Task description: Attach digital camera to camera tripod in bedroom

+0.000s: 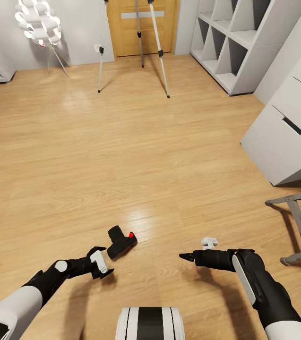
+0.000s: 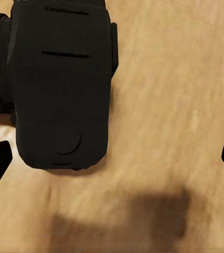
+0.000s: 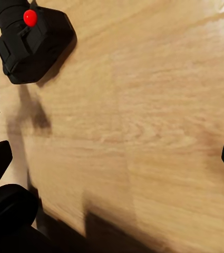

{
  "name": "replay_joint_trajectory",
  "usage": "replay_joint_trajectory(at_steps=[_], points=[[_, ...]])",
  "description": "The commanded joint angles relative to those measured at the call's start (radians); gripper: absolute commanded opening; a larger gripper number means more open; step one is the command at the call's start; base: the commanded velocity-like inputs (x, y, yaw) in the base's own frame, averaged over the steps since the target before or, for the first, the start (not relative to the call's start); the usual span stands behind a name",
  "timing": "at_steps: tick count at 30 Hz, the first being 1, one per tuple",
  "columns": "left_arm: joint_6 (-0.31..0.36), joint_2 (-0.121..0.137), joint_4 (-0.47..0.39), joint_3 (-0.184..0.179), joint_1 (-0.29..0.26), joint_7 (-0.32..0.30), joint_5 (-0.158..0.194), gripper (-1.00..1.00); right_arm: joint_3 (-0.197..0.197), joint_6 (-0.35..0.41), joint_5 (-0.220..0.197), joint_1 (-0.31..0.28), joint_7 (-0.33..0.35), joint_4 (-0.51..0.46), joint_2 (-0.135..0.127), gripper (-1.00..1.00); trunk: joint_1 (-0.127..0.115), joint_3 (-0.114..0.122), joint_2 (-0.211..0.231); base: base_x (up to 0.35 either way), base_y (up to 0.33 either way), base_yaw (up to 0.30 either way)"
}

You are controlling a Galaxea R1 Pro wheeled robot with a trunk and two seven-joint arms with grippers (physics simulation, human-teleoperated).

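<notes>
Black-fingered left gripper (image 1: pixel 104 264), jaws spread and empty, lines up just short of the digital camera (image 1: pixel 121 241) lying on the plank floor; right gripper (image 1: pixel 186 257), open, waits aside; camera tripod (image 1: pixel 136 45) stands far ahead by the door

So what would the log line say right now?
left gripper: open, beside camera on floor | right gripper: empty | tripod: by door

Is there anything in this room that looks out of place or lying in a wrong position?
Yes. The digital camera lies on the bare wood floor, tipped over, just ahead of the left gripper, whose fingers are spread. It is far from the camera tripod, which stands by the door. Nothing looks damaged or spilled.
</notes>
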Motion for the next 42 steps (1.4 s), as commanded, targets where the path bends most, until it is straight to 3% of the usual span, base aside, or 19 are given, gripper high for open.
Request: replay_joint_trajectory(at_steps=[1,13,19,32,42], points=[[-0.005,0.000,-0.001,0.002,0.000,0.000,-0.010,1.00,-0.001,0.008,-0.010,0.000,-0.004,0.000,0.000,1.00,0.000,-0.001,0.000,0.000,0.000,0.000],[-0.005,0.001,-0.001,0.010,0.000,0.004,0.020,1.00,0.000,0.008,-0.009,0.000,-0.003,0.000,0.000,1.00,0.000,-0.001,0.000,0.000,0.000,0.000],[-0.006,-0.001,0.025,0.011,0.000,0.003,0.078,1.00,0.000,0.008,-0.009,0.000,-0.003,0.000,0.000,1.00,0.000,-0.001,0.000,0.000,0.000,0.000],[-0.003,-0.006,0.055,0.014,0.000,0.009,0.087,1.00,0.000,0.008,-0.009,0.000,-0.003,0.000,0.000,1.00,0.000,-0.001,0.000,0.000,0.000,0.000],[0.010,-0.045,0.073,0.003,0.000,0.162,0.074,1.00,-0.001,0.008,-0.009,0.000,-0.003,0.000,0.000,1.00,0.000,-0.001,0.000,0.000,0.000,0.000]])
